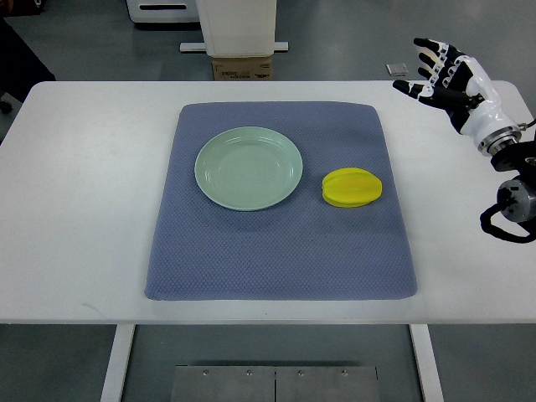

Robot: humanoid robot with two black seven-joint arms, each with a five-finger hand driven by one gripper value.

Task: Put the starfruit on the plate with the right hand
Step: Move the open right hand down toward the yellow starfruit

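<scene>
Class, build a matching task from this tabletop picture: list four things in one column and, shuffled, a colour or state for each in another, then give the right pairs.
Things:
1. plate
2. starfruit
3. mat
4. right hand

Descriptions:
A. yellow, lying on the mat right of the plate
B. blue-grey, spread over the white table
C. fingers spread, holding nothing
D. pale green, empty

Pairs: 1-D, 2-A, 3-B, 4-C

Single top view, steep downward look from robot's side; whole white table (pixel 75 209) framed, floor beyond.
</scene>
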